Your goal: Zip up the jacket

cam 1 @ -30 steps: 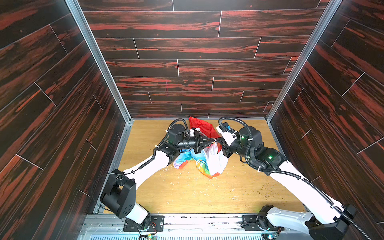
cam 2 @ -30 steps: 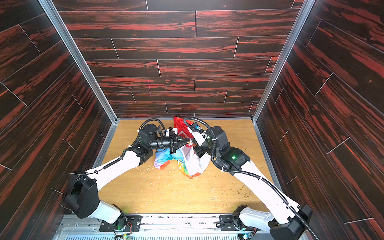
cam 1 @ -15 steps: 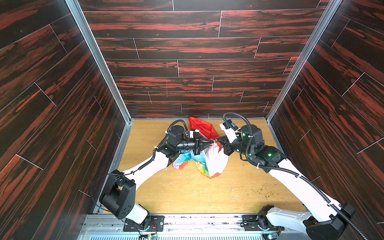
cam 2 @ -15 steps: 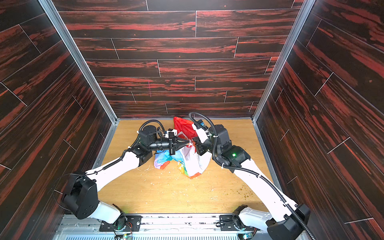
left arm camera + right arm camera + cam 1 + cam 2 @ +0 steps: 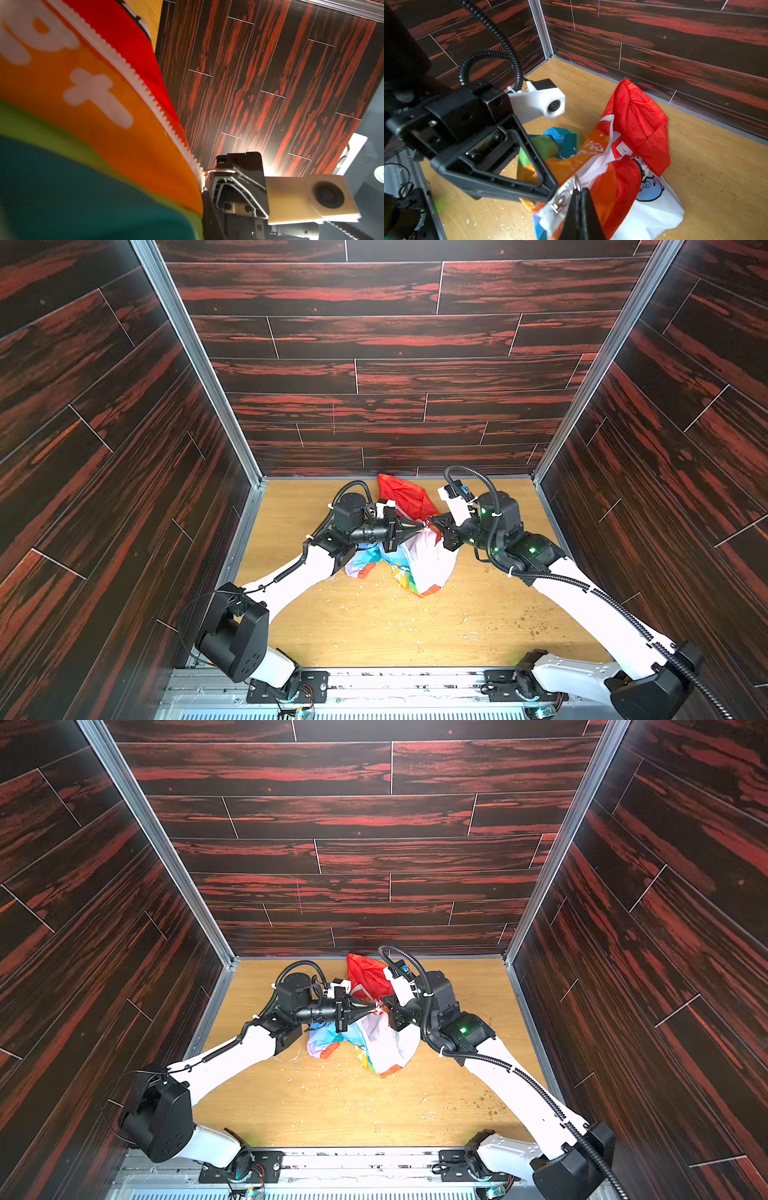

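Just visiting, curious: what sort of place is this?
Probably a robot test booth: dark panelled walls enclose a wooden table, and a left arm and right arm bolted to its front rail hold a jacket.

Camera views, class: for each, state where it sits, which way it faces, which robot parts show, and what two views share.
Both top views: high at the near edge, looking down at the table; both arms, left gripper and right gripper meeting over the jacket.
Left wrist: on left arm, facing zip teeth and right gripper; own fingers unclear.
Right wrist: on right arm, facing jacket and left gripper; own fingers pinch the zip pull.
Shared: both wrist views show zip teeth.
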`<state>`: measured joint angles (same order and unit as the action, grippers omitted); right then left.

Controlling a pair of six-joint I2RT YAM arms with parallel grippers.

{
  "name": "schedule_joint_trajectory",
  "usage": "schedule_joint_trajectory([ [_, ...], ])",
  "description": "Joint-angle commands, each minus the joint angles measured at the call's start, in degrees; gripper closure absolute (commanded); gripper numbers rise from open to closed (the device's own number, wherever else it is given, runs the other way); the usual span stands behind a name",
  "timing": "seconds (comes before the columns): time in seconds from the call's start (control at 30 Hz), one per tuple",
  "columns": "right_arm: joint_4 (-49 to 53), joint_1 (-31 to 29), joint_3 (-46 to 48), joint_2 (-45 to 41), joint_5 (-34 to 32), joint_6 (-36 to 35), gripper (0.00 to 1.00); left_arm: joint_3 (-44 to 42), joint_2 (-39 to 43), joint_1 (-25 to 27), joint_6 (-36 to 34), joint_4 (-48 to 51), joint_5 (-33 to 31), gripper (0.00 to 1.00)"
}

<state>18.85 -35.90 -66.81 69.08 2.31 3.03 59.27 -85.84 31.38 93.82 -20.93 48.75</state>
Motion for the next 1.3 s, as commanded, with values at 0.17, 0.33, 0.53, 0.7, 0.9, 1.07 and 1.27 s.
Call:
schedule_joint_trajectory([
  [0.17, -3.54, 1.29, 9.08, -5.49, 5.53, 4.18, 1.0, -4.72, 3.23, -0.85, -7.08, 3.26, -0.78, 1.0],
  [0.33, -5.4, 1.23, 13.7, -7.68, 6.92, 7.36, 1.0, -7.92, 2.1, -0.84, -7.47, 1.77, -1.1, 0.94],
  [0.53, -6.73, 1.0, 15.16, -6.96, 9.45, 9.86, 1.0, -9.73, 2.03, -0.79, -8.46, 1.59, -1.12, 0.88],
  [0.7, -7.9, 0.88, 15.62, -6.04, 10.82, 11.15, 1.0, -11.36, 2.72, -0.7, -9.35, 2.01, -1.36, 0.88],
  [0.9, -8.57, 0.62, 16.42, -5.51, 11.31, 11.71, 1.0, -11.89, 3.05, -0.44, -10.21, 2.82, -2.6, 0.91],
  [1.07, -9.43, 0.4, 18.08, -5.79, 11.53, 13.04, 1.0, -12.34, 1.74, 0.61, -8.82, 1.01, -3.61, 0.86],
  [1.27, -10.39, -0.32, 20.08, -6.19, 10.77, 14.74, 1.0, -14.17, -0.29, 2.99, -3.72, -6.01, -5.56, 0.75],
])
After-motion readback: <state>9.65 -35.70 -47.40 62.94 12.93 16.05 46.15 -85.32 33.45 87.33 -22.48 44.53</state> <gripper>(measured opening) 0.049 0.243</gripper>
